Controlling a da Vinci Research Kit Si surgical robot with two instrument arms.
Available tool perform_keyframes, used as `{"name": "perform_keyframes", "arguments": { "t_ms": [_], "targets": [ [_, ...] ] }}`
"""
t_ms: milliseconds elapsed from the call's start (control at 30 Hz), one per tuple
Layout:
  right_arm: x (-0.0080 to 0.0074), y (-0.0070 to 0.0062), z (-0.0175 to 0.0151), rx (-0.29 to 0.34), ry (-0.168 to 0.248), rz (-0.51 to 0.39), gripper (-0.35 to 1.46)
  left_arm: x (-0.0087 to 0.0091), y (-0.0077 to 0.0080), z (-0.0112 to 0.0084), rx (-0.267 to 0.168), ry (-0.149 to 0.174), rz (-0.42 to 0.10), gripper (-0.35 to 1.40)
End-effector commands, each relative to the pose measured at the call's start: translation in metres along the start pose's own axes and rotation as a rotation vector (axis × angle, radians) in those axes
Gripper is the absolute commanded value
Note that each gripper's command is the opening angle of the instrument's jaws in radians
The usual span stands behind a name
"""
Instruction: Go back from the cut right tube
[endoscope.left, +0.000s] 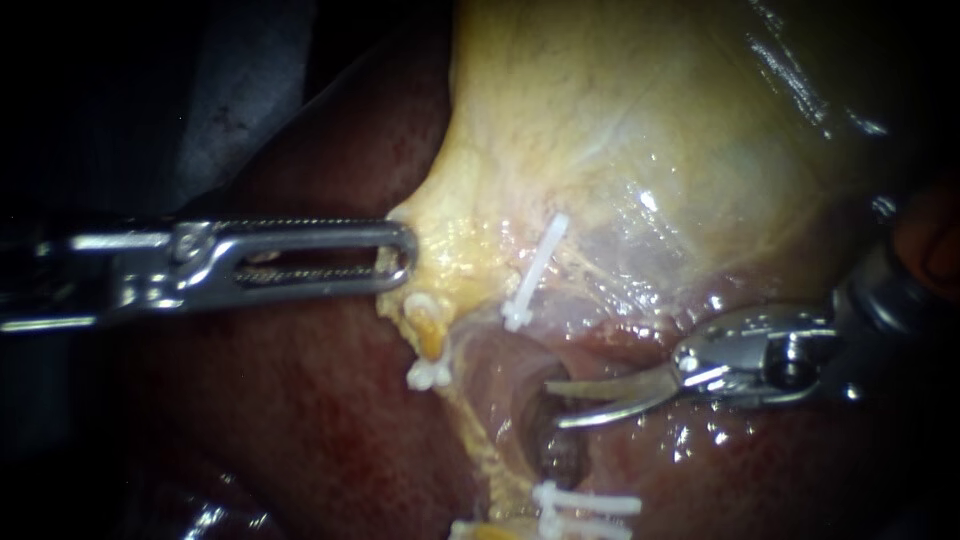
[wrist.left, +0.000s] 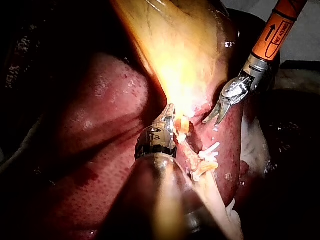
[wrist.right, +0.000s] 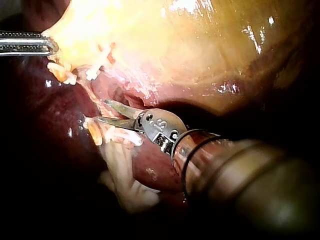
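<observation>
Left instrument (endoscope.left: 405, 255) grips gallbladder (endoscope.left: 620, 130); right instrument (endoscope.left: 555, 404) (jaws apart) near clip (endoscope.left: 535, 270).

Left instrument (wrist.left: 170, 111), its tip meeting the lit edge of the gallbladder (wrist.left: 175, 50). Right instrument (wrist.left: 212, 122) at three o'clock from that tip, curved jaws parted, holding nothing. White clips (wrist.left: 209, 151) at five o'clock, just beside the left shaft. Liver (wrist.left: 100, 150) at nine o'clock.

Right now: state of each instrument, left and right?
Left instrument: shut on the edge of the pale yellow gallbladder.
Right instrument, curved blades: open, holding nothing.
</observation>
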Motion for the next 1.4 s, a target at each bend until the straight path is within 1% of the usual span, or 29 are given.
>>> {"name": "perform_keyframes", "arguments": {
  "t_ms": [33, 67, 167, 333, 367, 400, 467, 533, 600, 833, 933, 1033, 1300, 1400],
  "targets": [
    [0.0005, 0.0000, -0.0006, -0.006, 0.008, -0.002, 0.41, 0.0000, 0.0000, 0.0000, 0.000, 0.000, 0.000, -0.35],
    [0.0007, 0.0000, -0.0009, -0.011, 0.010, -0.006, 0.41, 0.0000, 0.0000, 0.0000, 0.000, 0.000, 0.000, -0.35],
    [0.0022, 0.0000, -0.0027, -0.024, 0.035, -0.022, 0.41, 0.0001, 0.0001, 0.0001, 0.000, -0.001, 0.001, -0.35],
    [0.0040, 0.0000, -0.0051, -0.048, 0.068, -0.051, 0.41, 0.0002, 0.0003, 0.0003, 0.000, -0.001, 0.002, -0.35],
    [0.0045, 0.0001, -0.0058, -0.056, 0.075, -0.057, 0.42, 0.0002, 0.0003, 0.0003, 0.000, -0.001, 0.002, -0.35],
    [0.0046, 0.0002, -0.0061, -0.058, 0.081, -0.060, 0.42, 0.0002, 0.0003, 0.0003, -0.001, -0.001, 0.002, -0.35],
    [0.0052, 0.0004, -0.0069, -0.065, 0.095, -0.085, 0.49, 0.0003, 0.0003, 0.0003, -0.001, -0.001, 0.002, -0.35],
    [0.0056, 0.0005, -0.0075, -0.073, 0.101, -0.100, 0.52, 0.0003, 0.0003, 0.0003, -0.001, -0.001, 0.002, -0.35],
    [0.0058, 0.0006, -0.0079, -0.078, 0.107, -0.106, 0.57, 0.0003, 0.0003, 0.0003, -0.001, -0.001, 0.002, -0.35],
    [0.0059, 0.0007, -0.0080, -0.078, 0.109, -0.111, 0.57, 0.0004, 0.0002, 0.0005, -0.002, -0.002, 0.003, -0.35],
    [0.0059, 0.0007, -0.0080, -0.078, 0.109, -0.111, 0.56, 0.0005, 0.0002, 0.0010, -0.006, -0.004, 0.003, -0.35],
    [0.0058, 0.0007, -0.0080, -0.078, 0.109, -0.112, 0.56, 0.0009, 0.0002, 0.0021, -0.001, -0.002, 0.005, -0.35],
    [0.0057, 0.0007, -0.0079, -0.078, 0.109, -0.113, 0.54, 0.0030, -0.0002, 0.0057, 0.020, 0.005, 0.018, -0.35],
    [0.0056, 0.0007, -0.0080, -0.078, 0.109, -0.114, 0.52, 0.0036, -0.0004, 0.0067, 0.024, 0.007, 0.021, -0.35]
  ]
}}
